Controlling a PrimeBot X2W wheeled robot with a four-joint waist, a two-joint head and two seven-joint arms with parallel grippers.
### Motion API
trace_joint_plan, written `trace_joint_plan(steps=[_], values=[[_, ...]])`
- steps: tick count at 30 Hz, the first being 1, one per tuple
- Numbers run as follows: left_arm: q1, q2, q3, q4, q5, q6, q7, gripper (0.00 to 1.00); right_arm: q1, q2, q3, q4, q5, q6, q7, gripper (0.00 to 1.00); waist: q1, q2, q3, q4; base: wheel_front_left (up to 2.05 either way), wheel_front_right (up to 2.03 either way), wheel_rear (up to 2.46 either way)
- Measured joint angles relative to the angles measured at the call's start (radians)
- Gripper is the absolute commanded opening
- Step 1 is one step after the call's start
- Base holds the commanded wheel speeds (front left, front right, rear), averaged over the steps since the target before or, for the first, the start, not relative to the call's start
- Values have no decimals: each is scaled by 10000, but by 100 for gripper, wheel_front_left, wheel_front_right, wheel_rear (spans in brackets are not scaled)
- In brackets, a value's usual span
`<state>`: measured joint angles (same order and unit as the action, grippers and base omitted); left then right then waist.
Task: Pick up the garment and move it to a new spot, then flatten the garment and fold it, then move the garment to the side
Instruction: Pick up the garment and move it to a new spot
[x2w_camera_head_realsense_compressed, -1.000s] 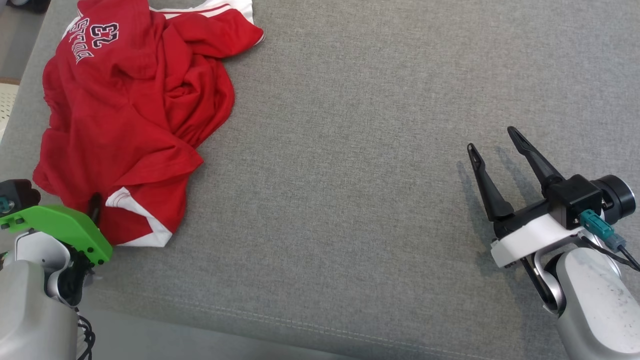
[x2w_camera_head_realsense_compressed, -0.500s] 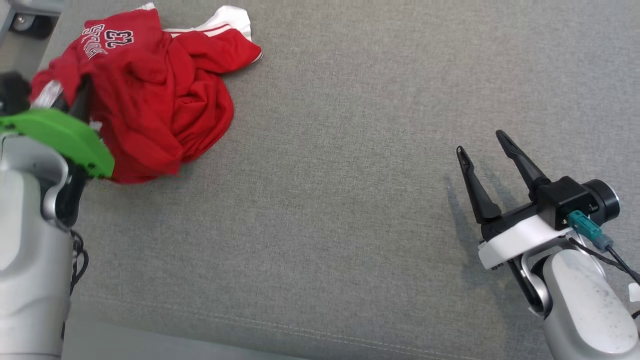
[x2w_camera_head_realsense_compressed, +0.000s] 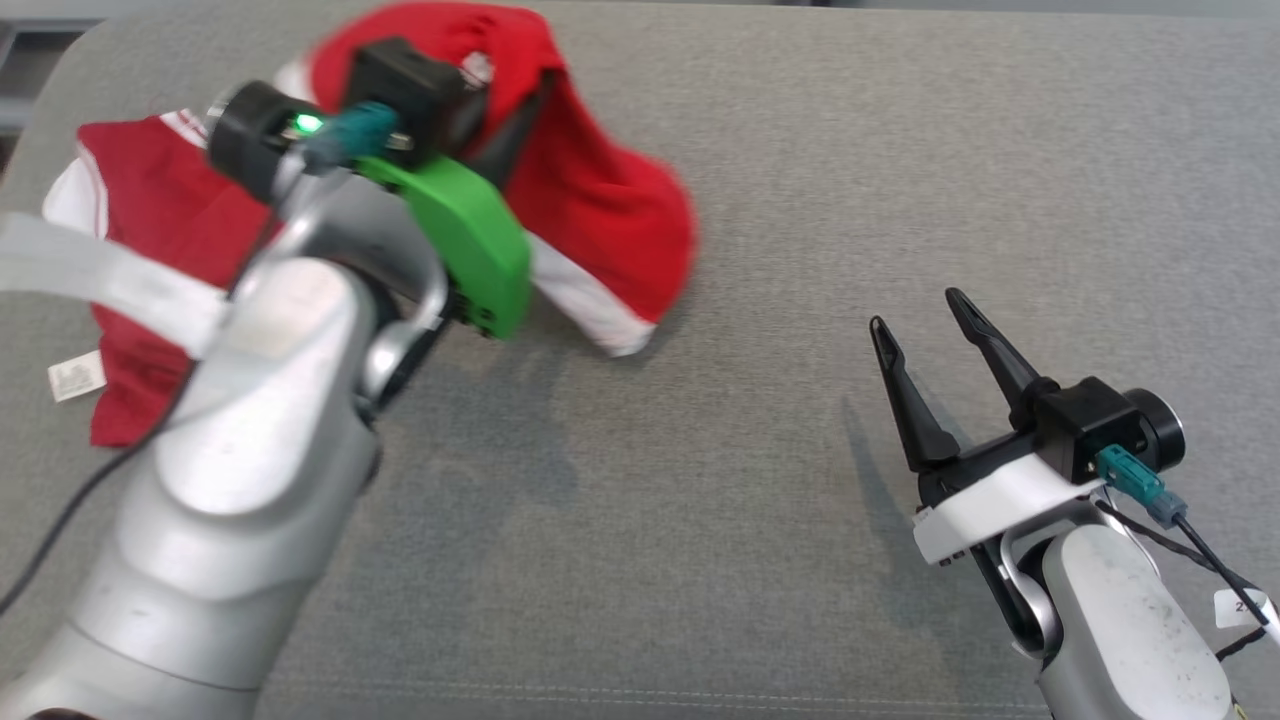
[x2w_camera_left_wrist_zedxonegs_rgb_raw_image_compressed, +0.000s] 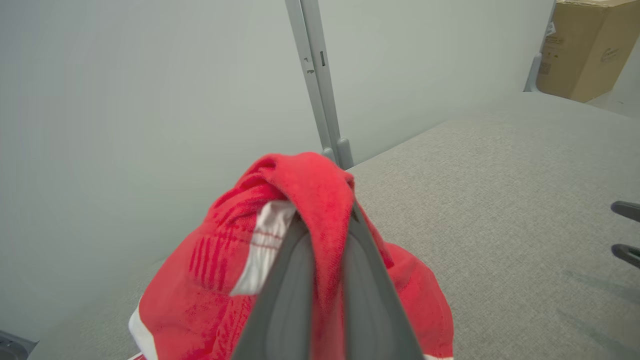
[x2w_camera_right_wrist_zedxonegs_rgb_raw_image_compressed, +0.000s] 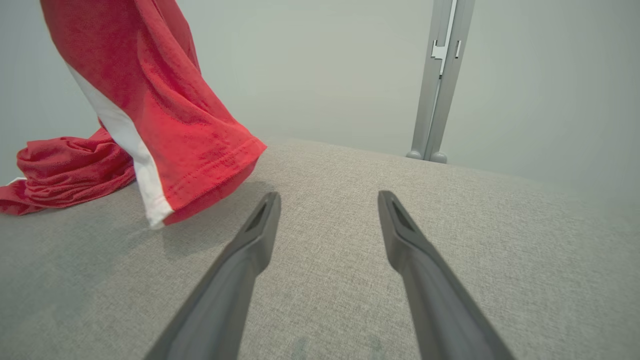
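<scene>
1. My left gripper is pinched shut on the red garment, lifted over the tabletop's far-left part, with its tail lying on the tabletop.
2. I'd carry it high toward the tabletop's middle (a dragging hem bunches).
3. My right gripper hovers spread wide and empty over the tabletop's right side.
</scene>
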<state>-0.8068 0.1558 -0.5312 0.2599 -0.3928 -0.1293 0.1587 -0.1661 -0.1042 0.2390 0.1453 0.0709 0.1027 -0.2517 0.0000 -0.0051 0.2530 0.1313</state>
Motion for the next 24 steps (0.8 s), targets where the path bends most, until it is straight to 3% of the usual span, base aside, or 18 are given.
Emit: trace_joint_plan(steps=[7, 11, 17, 24], values=[[-83, -1137, -2207, -291, -360, 0, 976, 0, 434, 169, -297, -320, 111, -351, 0, 100, 0, 0, -226, -1019, 0, 0, 0], [-343, -1321, -2828, -506, -667, -13, 1229, 0, 639, 265, -451, -545, 192, -535, -2, 100, 0, 0, -261, -1552, 0, 0, 0], [-621, -1308, -3118, -738, -1106, -15, 1392, 0, 850, 418, -560, -805, 303, -782, -2, 100, -1, 0, -228, -2362, 0, 0, 0], [-886, -1296, -3035, -698, -1622, -15, 1486, 0, 965, 462, -405, -884, 437, -780, -2, 100, -1, 0, -151, -3173, 0, 0, 0]])
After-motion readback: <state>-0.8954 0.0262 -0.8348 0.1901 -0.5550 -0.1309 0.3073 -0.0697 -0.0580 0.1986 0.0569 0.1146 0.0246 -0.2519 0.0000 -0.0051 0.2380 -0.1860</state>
